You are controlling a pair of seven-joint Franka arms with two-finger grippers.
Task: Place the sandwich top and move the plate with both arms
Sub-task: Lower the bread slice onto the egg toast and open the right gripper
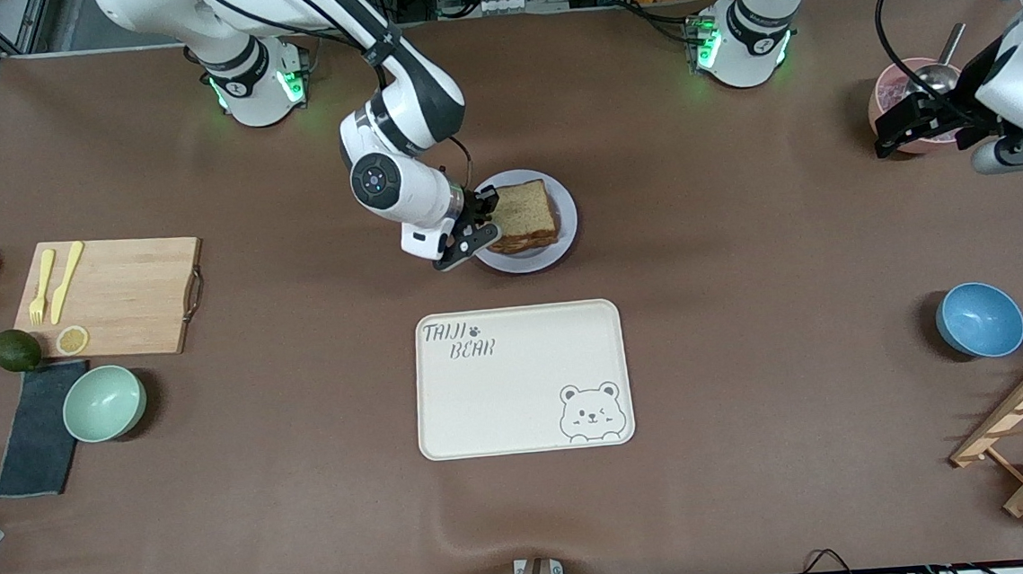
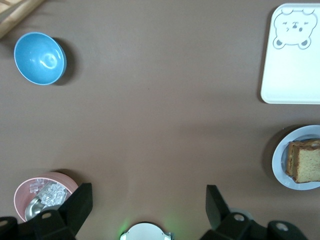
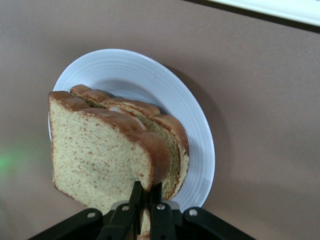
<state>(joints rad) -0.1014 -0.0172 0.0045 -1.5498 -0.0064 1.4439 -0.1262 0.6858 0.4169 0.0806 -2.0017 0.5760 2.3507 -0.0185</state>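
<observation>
Brown-covered table point(image 1: 747, 306), racks w/ clutter along the robots' edge. My right end effector point(image 1: 482, 226) is pressed together, pinching the sandwich top point(image 1: 524, 209) by its edge, prob. to square it over the stack on the plate point(image 1: 566, 229). Left end effector point(image 2: 147, 202) waits spread wide above the pink bowl point(image 1: 890, 94), ready for the plate move, I'd guess.

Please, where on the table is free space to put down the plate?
The cream tray lies bare, nearer the camera than the plate. Open cloth spans between tray and blue bowl. It is crowded around the cutting board and green bowl.
</observation>
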